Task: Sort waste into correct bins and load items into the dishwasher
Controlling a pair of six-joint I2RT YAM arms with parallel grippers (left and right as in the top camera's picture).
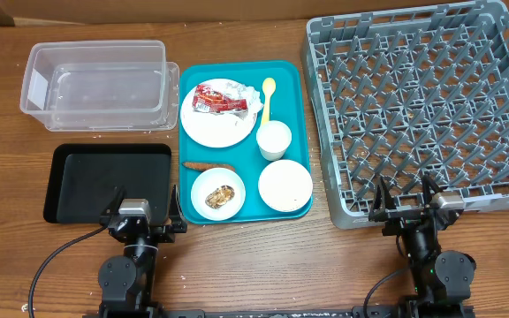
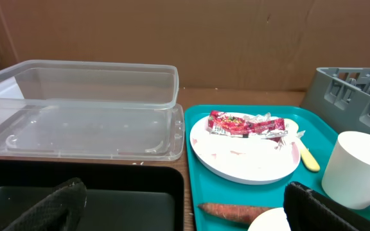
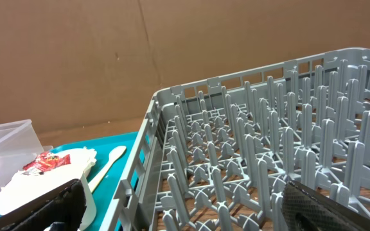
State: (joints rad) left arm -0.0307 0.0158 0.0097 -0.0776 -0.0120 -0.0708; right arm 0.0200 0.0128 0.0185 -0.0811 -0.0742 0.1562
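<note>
The overhead view looks straight down from high above and takes in the whole wooden table [image 1: 237,265], with the robot's side along the bottom edge. The left wrist view sits low and close, facing across the black tray [image 2: 108,205] at lower left toward the cardboard wall [image 2: 236,38]. The right wrist view, equally low, faces over the grey rack [image 3: 249,147] filling its right. All three share the white plate [image 1: 215,131], which sits centre-right in the left wrist view and lower left in the right.

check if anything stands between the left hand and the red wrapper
Nothing tall. The left hand looks straight at the wrapper; only the corner of the black tray, the rim of the teal tray and the carrot stick lie low beneath that line.
</note>
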